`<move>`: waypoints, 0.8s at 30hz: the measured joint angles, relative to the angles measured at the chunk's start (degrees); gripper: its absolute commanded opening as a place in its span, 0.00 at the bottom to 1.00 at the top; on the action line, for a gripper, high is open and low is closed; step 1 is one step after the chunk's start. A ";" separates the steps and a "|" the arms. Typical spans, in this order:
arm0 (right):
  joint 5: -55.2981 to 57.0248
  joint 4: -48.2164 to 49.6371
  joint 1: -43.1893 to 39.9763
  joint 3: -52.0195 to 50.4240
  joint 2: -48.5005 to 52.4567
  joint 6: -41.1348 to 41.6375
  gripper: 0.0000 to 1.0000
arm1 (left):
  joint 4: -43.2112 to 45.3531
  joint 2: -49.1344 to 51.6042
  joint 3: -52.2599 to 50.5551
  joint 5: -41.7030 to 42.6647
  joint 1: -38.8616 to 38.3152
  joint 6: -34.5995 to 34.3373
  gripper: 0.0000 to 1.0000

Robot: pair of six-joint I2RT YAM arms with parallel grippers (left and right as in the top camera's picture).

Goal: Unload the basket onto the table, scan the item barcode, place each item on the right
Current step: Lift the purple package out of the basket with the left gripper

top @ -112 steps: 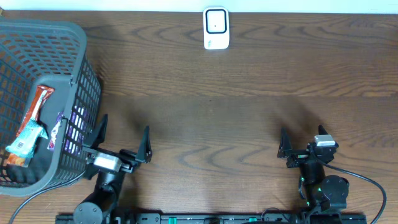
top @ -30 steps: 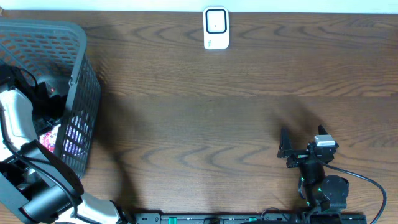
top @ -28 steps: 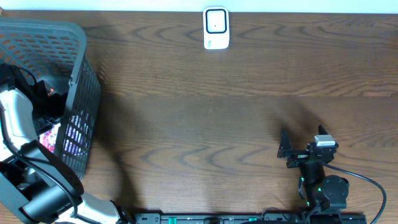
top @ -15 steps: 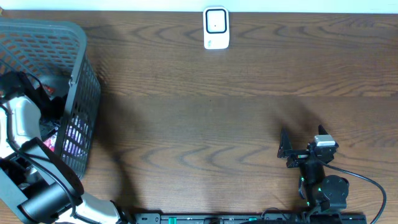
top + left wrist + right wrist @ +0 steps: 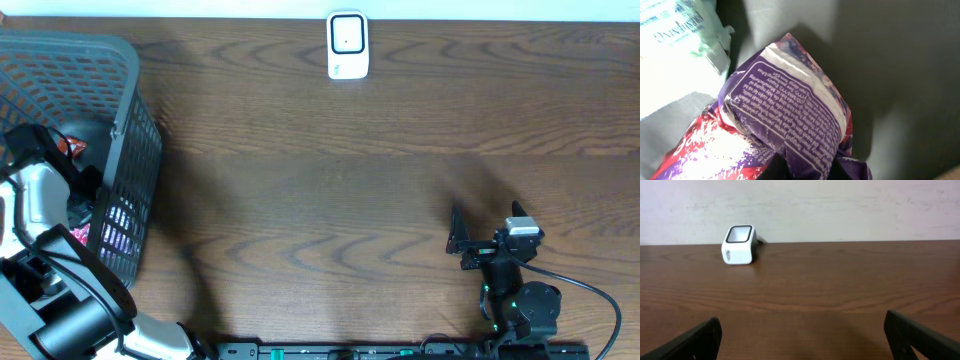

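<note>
Now left end effector [image 5: 802, 171] pinching purple packet [image 5: 790, 117].

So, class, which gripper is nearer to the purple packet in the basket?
Left. The left gripper is down inside the basket, shut on the purple packet. The right gripper sits open on the far side of the table, well away from the basket.

We find bare table [image 5: 320, 200] all the way from the right gripper [image 5: 805, 339] to the scanner [image 5: 348, 45], the one thing standing at the far edge, with room to pass on either side of it. At the left, the basket [image 5: 135, 130] walls bar any sideways reach, so we can enter only from above. Inside, the left arm [image 5: 35, 195] takes much of the room, close over a packet [image 5: 790, 120].
</note>
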 measured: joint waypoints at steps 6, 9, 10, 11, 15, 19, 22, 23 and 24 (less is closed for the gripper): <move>0.00 0.00 0.00 -0.02 0.00 -0.02 0.99 | -0.72 -5.01 4.66 6.99 -0.15 -0.17 0.08; 0.00 0.00 0.00 -0.02 0.00 -0.02 0.99 | 0.59 -12.22 9.73 8.68 -0.24 -0.31 0.07; 0.00 0.00 0.00 -0.02 0.00 -0.02 0.99 | 1.16 -15.10 11.65 9.07 -0.24 -0.33 0.07; 0.00 0.00 0.00 0.00 0.00 -0.02 0.99 | 1.70 -17.79 13.22 9.35 -0.24 -0.33 0.07; 0.00 0.00 0.00 -0.02 0.00 -0.02 0.99 | 4.52 -30.56 17.79 9.99 -0.24 -0.52 0.07; 0.00 0.00 0.00 0.00 0.00 -0.02 0.99 | 6.45 -38.73 18.27 11.39 -1.81 -2.93 0.07; 0.00 0.00 0.00 -0.02 -0.02 -0.02 0.99 | 9.68 -41.51 18.27 17.38 -7.37 -4.00 0.07; 0.00 0.00 0.00 0.00 -0.02 -0.02 0.99 | 11.02 -41.53 18.29 20.04 -10.36 -4.35 0.07; 0.00 0.00 0.00 -0.02 -0.02 -0.02 0.99 | 11.80 -41.29 18.29 22.27 -13.29 -4.52 0.07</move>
